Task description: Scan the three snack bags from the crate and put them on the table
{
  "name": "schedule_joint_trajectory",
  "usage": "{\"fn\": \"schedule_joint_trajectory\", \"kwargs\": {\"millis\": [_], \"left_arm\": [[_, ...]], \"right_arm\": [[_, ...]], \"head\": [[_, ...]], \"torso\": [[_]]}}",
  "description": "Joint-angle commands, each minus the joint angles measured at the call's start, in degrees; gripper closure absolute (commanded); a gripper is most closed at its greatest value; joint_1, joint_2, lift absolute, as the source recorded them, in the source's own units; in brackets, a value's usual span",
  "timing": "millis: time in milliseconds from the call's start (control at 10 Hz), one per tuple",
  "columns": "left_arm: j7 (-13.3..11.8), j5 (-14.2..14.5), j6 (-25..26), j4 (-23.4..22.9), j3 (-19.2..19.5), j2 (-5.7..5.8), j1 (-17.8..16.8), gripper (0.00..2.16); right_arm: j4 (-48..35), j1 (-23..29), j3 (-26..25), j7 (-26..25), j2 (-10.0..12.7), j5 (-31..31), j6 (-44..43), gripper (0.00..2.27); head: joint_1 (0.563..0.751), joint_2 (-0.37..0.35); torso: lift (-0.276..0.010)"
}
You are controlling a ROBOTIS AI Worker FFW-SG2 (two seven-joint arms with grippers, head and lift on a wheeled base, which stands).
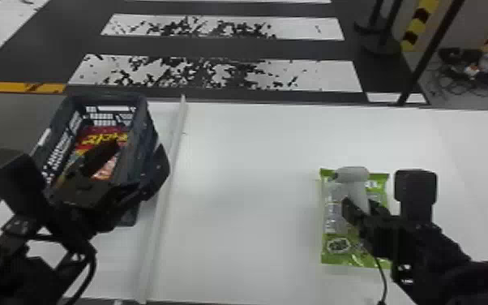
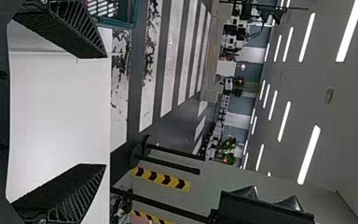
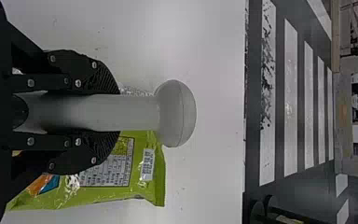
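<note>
White table (image 1: 247, 162) is shown; scanner (image 1: 352, 174) is gripped by right gripper (image 1: 360, 205), above green snack bag (image 1: 336, 259) laid toward near edge. Left gripper (image 1: 138, 148) fingers are spread at far-left-corner crate (image 1: 144, 121); red snack bag (image 1: 105, 138) is held inside.

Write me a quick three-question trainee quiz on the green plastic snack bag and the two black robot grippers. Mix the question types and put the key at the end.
1. True or false: the green plastic snack bag lies on the white flat table, outside the dark slatted plastic crate.
2. Choose one. The black right gripper is closed on:
A) the snack bag
B) the handle of the pale grey handheld scanner
C) the crate's rim
3. Fill in one word: the two fingers of the black left gripper stand ____.
Key: 1 true; 2 B; 3 apart.
</note>
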Motion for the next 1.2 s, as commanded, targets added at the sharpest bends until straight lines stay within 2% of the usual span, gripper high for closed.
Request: {"fn": "schedule_joint_trajectory", "kwargs": {"millis": [0,300,600,800,1100], "left_arm": [[-0.20,0.18,0.00,-0.07,0.08,0.03,0.06,0.03],[-0.91,0.27,0.00,0.11,0.78,-0.06,0.41,0.03],[-0.91,0.44,-0.17,0.28,1.05,0.03,0.32,0.03],[-0.91,0.44,0.00,0.19,0.87,-0.06,-0.03,0.03],[-1.17,0.44,0.00,-0.07,0.61,-0.15,0.06,0.03]], "right_arm": [[2.04,-1.10,0.20,0.01,-0.09,1.18,0.17,2.22],[4.24,-2.59,2.13,-0.08,0.00,2.24,0.17,2.22],[4.15,-3.03,3.10,-1.13,-0.09,2.94,-0.36,2.22],[-1.03,-1.10,-0.24,-1.04,-0.44,1.01,-0.01,2.22],[-1.56,-0.31,-11.14,0.28,-2.29,-4.88,0.69,2.22]], "head": [[0.695,0.003],[0.695,-0.006],[0.695,0.017],[0.695,0.018],[0.695,-0.052]], "torso": [[-0.094],[-0.094],[-0.094],[-0.094],[-0.094]]}}
